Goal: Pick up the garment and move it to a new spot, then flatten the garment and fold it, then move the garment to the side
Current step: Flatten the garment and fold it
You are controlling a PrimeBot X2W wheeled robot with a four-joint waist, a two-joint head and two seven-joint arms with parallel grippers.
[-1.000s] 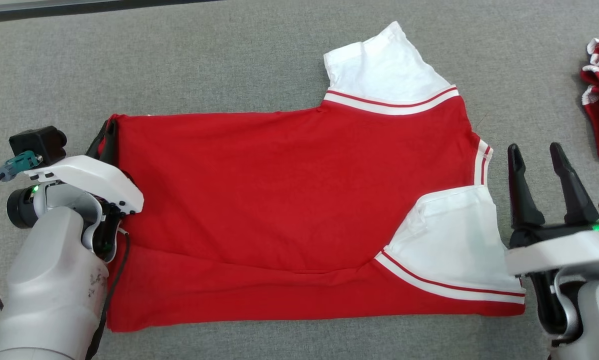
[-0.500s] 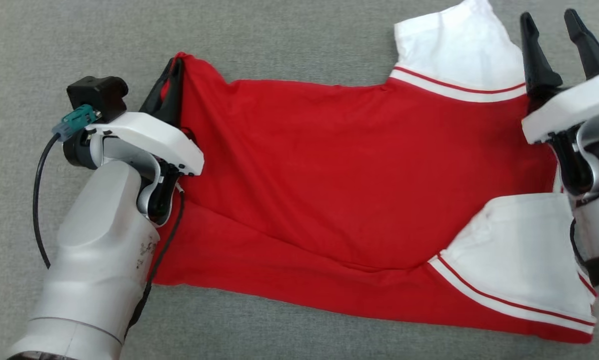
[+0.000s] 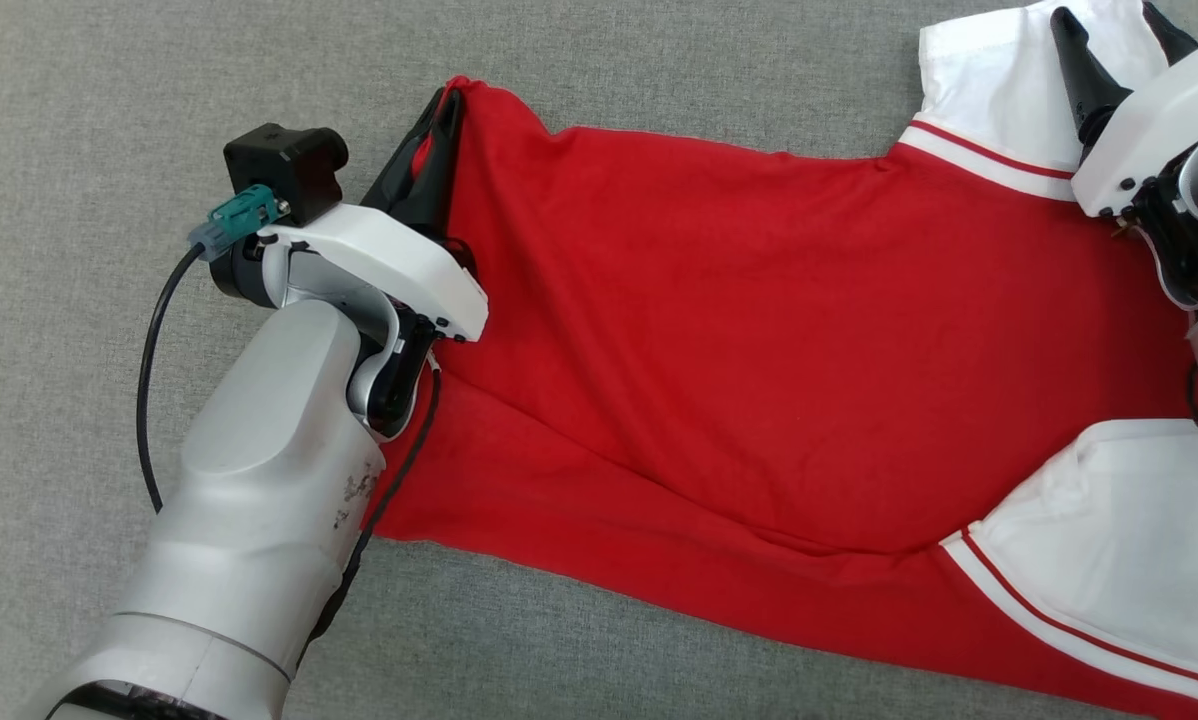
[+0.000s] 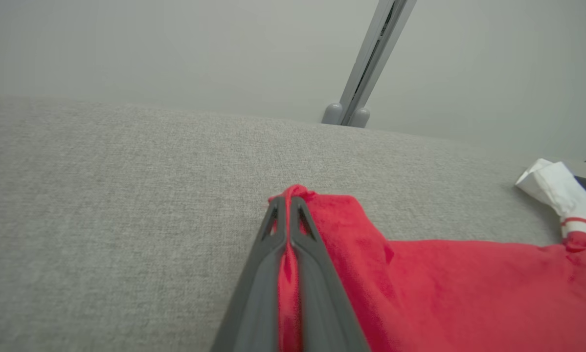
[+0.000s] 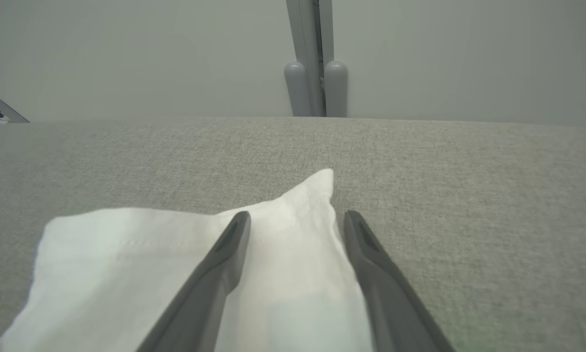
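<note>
Grey cloth covers the worktop. The shirt, a red body with white sleeves, lies spread across it from well left of the frame's centre to its right edge. It is down on the surface and mostly flat, so the move to a new spot looks done and the flattening looks under way. A long crease runs along the lower part of the body, and the near sleeve at the lower right lies over the red cloth. Folding and the move aside are left to do, as far as I can judge.

The left gripper, at the shirt's upper left, has its fingers pressed together on the hem corner, with red cloth pinched between them. The right gripper, at the upper right, hangs over the far sleeve with its fingers well apart and holds nothing.

Compared with a second ago, the whole scene sits further right and mostly higher in the frame, so the camera has moved. Relative to the shirt, the right gripper was then beside the near sleeve, off the shirt's right edge. The left gripper keeps the same corner. That corner is now drawn into a peak with the top edge sloping away from it, where the edge ran straight before.
</note>
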